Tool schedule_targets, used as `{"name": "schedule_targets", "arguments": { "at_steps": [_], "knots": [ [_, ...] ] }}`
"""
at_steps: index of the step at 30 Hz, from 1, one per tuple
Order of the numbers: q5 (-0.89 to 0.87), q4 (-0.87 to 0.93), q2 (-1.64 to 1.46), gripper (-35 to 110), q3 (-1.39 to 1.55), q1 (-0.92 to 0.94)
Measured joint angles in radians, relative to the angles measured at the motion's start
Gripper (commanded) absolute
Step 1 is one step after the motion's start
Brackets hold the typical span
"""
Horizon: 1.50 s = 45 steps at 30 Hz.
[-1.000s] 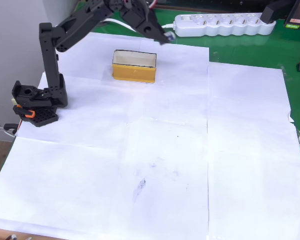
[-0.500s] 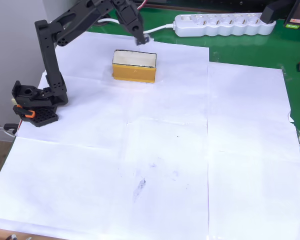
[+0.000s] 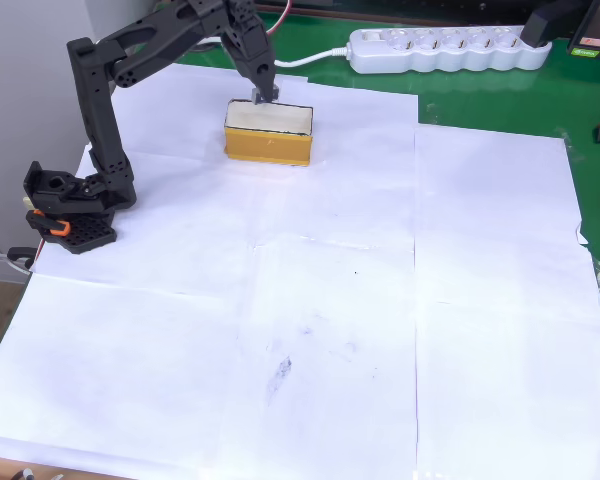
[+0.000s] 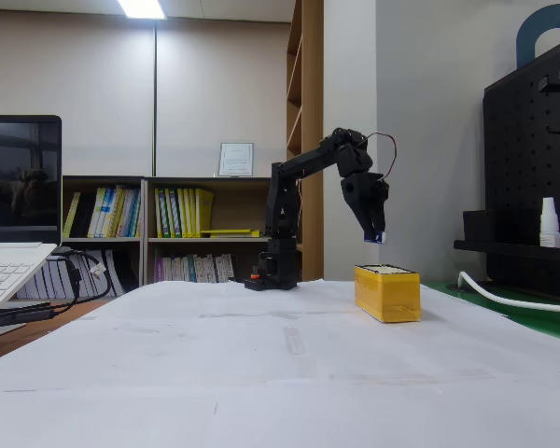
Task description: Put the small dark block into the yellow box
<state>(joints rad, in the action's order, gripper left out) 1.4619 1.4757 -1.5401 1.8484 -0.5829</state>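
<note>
Now | gripper point(image 4: 377, 237) clamped on the small dark block point(image 3: 259, 96), hanging above the yellow box point(image 3: 269, 132) near its far rim | step: release | advice: centre over the cream interior, lower slightly, then part the fingers so it cannot bounce out.

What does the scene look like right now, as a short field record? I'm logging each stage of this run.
gripper: above the yellow box, pointing down, shut on the small dark block
small dark block: held, above the box's far rim, not yet inside
yellow box: on white paper, open side up
power strip: on green mat behind
</note>
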Motion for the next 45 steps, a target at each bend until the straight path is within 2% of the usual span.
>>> {"name": "schedule_targets", "arguments": {
  "at_steps": [6,8,14,22,31,38,40,45],
  "knots": [
    [0.000,-0.032,-0.005,4,-0.008,-0.023],
    [0.000,-0.034,-0.012,13,-0.008,-0.026],
    [0.000,-0.034,-0.012,27,-0.008,-0.021],
    [-0.044,-0.026,0.037,27,-0.005,0.011],
    [-0.055,-0.003,0.390,26,-0.044,0.196],
    [0.005,-0.026,0.709,6,-0.436,0.410],
    [0.035,-0.087,0.810,0,-0.621,0.469],
    [0.081,-0.301,1.115,0,-1.137,0.561]
  ]
}}
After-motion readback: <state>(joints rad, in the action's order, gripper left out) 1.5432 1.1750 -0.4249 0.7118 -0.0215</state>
